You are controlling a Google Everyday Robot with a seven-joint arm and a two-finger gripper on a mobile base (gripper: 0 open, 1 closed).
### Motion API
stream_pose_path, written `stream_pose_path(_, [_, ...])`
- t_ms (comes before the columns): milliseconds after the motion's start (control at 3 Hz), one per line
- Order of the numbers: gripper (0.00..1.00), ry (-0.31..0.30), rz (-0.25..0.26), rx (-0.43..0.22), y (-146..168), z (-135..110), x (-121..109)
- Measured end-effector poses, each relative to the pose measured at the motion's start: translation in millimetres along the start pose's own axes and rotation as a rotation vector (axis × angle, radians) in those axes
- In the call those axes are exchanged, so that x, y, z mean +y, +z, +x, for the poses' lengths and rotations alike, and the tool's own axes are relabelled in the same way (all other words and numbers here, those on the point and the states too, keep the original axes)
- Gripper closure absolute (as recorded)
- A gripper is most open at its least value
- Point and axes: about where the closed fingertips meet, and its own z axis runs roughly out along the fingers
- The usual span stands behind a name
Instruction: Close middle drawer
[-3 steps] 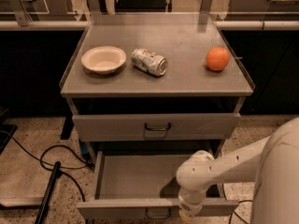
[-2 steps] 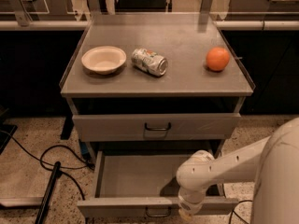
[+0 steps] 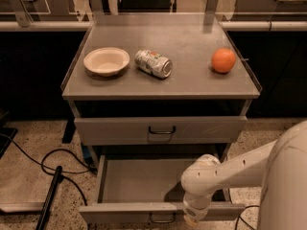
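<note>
The middle drawer of the grey metal cabinet is pulled far out, and its shallow tray looks empty. Its slim front runs along the bottom of the camera view, with the small dark wire handle at its centre. My white arm reaches in from the lower right. My gripper points down at the drawer front, just right of the handle, and its tip is cut off by the frame edge. The upper drawer is shut.
On the cabinet top stand a white bowl, a crushed can lying on its side and an orange. Black cables lie on the speckled floor to the left. Counters run behind the cabinet.
</note>
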Motion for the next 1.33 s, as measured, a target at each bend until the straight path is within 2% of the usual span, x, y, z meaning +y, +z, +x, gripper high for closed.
stream_pose_path(333, [0.11,0.000,0.000,0.000,0.0,0.0,0.0])
stream_pose_path(667, [0.00,0.000,0.000,0.000,0.0,0.0,0.0])
stream_pose_path(1000, [0.00,0.000,0.000,0.000,0.1,0.0,0.0])
stream_pose_path(1333, [0.16,0.000,0.000,0.000,0.1,0.1,0.1])
